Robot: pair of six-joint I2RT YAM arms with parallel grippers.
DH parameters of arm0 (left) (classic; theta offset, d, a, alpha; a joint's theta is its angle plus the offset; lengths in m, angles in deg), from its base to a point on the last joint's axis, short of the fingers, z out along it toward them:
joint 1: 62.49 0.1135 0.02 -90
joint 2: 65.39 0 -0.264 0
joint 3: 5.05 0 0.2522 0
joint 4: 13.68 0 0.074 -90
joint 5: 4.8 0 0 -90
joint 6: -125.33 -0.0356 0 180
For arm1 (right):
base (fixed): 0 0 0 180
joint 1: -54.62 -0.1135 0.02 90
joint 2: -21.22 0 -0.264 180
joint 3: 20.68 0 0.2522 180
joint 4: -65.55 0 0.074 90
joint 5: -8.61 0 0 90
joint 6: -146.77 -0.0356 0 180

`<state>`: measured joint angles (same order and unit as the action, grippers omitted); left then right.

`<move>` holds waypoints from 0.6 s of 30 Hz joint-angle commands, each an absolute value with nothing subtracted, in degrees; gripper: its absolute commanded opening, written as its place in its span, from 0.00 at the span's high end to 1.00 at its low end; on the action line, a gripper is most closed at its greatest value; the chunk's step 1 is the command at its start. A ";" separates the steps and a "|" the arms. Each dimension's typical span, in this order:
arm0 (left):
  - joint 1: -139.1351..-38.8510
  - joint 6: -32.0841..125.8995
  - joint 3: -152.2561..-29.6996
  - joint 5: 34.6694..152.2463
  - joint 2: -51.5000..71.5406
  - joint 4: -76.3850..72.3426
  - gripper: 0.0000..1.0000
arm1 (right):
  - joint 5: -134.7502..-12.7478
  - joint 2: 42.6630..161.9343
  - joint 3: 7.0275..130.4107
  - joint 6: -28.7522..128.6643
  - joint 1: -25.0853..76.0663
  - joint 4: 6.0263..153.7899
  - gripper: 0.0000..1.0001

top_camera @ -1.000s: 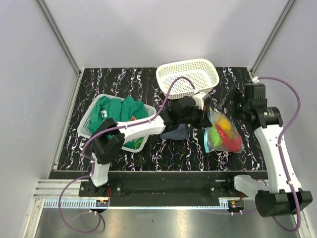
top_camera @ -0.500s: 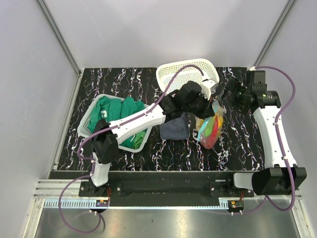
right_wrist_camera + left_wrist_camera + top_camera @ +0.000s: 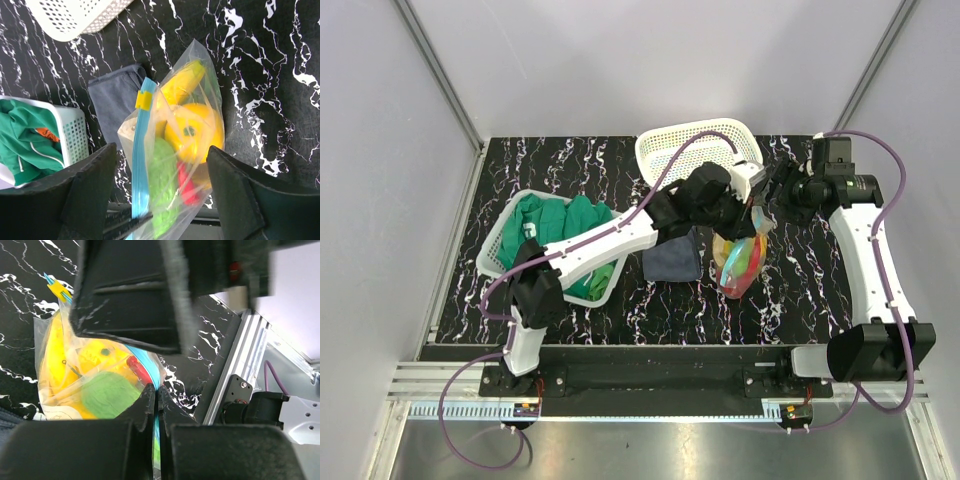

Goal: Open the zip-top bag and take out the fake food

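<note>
Fingers, left gripper (image 3: pixel 155 402): pressed flat together, pinching the mouth edge of the zip-top bag (image 3: pixel 740 265) at its teal-blue zip strip (image 3: pixel 141 165).
Fingers, right gripper (image 3: pixel 161 149): spread wide, with one broad black pad on each side of the bag. Contact with the plastic cannot be told.
Bag position: hangs from the left pinch over the table (image 3: pixel 810 290), just right of the dark cloth (image 3: pixel 672 258) and on the near side of the white basket (image 3: pixel 692 127). Whether its lower end rests on the table cannot be told.
Bag material: clear, crinkly film, creased and glossy. A small yellow slider tab (image 3: pixel 144 101) sits on the strip.
Fake food: all pieces are inside the bag, packed against one another.
Banana (image 3: pixel 182 82): yellow, curved, smooth plastic, uppermost in the right wrist view.
Round piece (image 3: pixel 192 131): yellow-orange, glossy, with a dark spot at its centre.
Green piece (image 3: pixel 162 185): oblong, lying alongside the strip.
Red piece (image 3: pixel 185 187): narrow and glossy, beside the green piece.
Dark cloth: dark blue, folded, soft fabric, flat on the table.
White basket: rigid plastic, perforated lattice walls, rounded rectangular rim.
Second basket (image 3: pixel 498 240): white lattice plastic, holding green clothing (image 3: pixel 570 225) with an orange patch (image 3: pixel 46 132).
Table: black surface with white marble veining.
</note>
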<state>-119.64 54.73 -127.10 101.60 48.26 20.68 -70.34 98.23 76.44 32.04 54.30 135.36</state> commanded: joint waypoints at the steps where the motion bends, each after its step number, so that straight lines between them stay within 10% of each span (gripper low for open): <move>1: -120.41 53.96 -130.43 103.83 48.61 18.80 1.00 | -69.08 99.44 79.48 34.18 54.27 135.56 0.23; 6: -121.12 53.52 -130.52 104.01 48.61 19.24 1.00 | -67.94 100.14 78.61 33.92 54.27 133.98 0.33; 18: -121.73 52.03 -128.06 100.76 46.16 20.56 1.00 | -66.71 97.95 75.09 31.11 54.35 130.47 1.00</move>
